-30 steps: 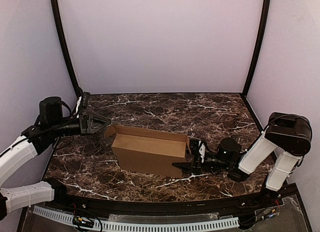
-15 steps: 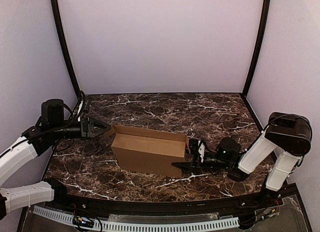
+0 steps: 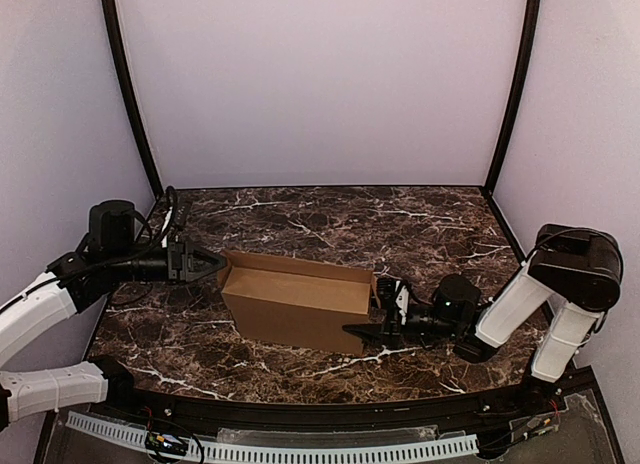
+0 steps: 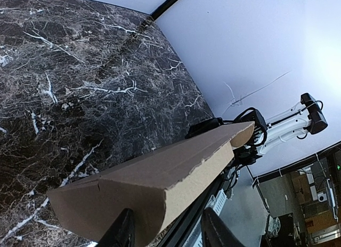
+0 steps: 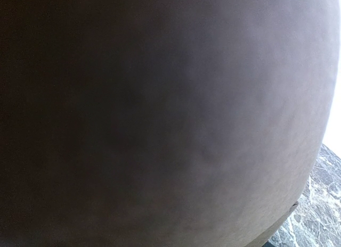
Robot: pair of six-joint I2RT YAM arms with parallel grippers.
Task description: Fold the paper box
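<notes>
The paper box (image 3: 298,302) is a plain brown, partly folded shallow box, open on top, lying on the marble table. My left gripper (image 3: 214,262) is at the box's left end flap. In the left wrist view its fingers (image 4: 123,232) stand apart with the box's end (image 4: 160,183) between them, so my left gripper (image 4: 166,217) is open. My right gripper (image 3: 376,310) is against the box's right end with its fingers spread. The right wrist view shows only blurred cardboard (image 5: 160,119) close up, and the fingers are hidden there.
The dark marble table (image 3: 330,219) is ringed by pale walls and black corner posts (image 3: 128,94). A black rail and a white cable track (image 3: 300,449) run along the near edge. The right arm's base (image 3: 507,397) stands at the right edge.
My left gripper has moved right and slightly down onto the box's left end flap, which has swung inward. The right gripper and the box body have hardly moved.
</notes>
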